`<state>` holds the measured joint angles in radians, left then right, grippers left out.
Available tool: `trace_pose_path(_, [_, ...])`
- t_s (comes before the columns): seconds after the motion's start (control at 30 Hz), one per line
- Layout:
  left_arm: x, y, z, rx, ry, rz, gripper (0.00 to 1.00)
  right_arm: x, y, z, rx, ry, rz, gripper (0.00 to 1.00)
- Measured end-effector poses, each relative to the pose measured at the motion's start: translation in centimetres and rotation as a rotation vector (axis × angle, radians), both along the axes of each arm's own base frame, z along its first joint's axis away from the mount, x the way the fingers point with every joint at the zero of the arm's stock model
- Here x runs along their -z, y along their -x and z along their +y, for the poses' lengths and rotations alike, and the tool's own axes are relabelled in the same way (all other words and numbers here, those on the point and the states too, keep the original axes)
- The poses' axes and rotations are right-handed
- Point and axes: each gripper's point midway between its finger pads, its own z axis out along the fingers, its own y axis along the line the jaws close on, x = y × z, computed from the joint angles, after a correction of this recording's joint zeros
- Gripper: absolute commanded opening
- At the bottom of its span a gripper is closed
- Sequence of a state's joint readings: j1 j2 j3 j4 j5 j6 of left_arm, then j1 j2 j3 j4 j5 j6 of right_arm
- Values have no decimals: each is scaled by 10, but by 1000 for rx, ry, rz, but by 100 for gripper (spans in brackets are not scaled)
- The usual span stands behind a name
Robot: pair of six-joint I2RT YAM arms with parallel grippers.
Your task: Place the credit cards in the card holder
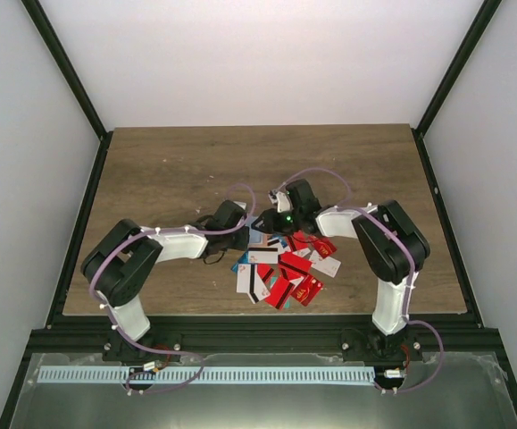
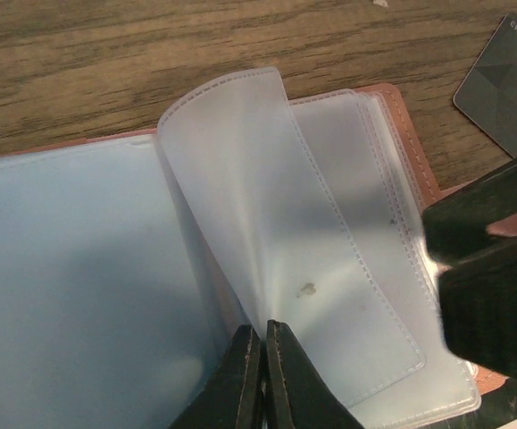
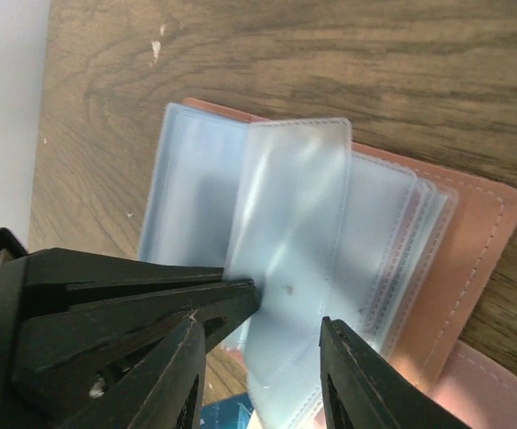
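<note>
Open card holder (image 3: 472,232) on wooden table (image 1: 169,170), left gripper (image 2: 264,357) pinched tight on one clear sleeve (image 2: 267,197), right gripper (image 3: 262,375) half-spread over the pages, credit cards (image 1: 285,273) scattered at the holder's five o'clock

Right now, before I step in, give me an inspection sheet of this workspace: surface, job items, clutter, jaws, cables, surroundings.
Surface: wooden table, no spills seen.
Job's things: credit cards heaped loose near the front edge; card holder lies open, its sleeves fanned.
Clutter: nothing seen.
Grippers: left gripper, jaws shut on one clear sleeve; right gripper, jaws apart over the holder.
Cables: purple cables run along both arms.
Surroundings: white walls, black frame.
</note>
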<state>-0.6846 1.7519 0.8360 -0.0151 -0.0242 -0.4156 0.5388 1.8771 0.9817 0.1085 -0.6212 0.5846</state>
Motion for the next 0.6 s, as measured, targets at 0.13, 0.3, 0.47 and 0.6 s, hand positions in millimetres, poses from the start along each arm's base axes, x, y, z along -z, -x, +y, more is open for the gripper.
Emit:
trace_pose_path(0.13, [0, 0, 0, 0, 7, -7, 4, 14, 2, 1, -6, 9, 33, 38])
trace_pose_path(0.3, [0, 1, 0, 1, 16, -16, 4, 17, -2, 7, -17, -4, 42, 38])
trace_pose_path(0.47, [0, 1, 0, 0, 35, -24, 4, 18, 0, 10, -24, -8, 49, 37])
trace_pose_path(0.6, [0, 1, 1, -6, 69, -22, 4, 18, 2, 12, -26, -8, 58, 37])
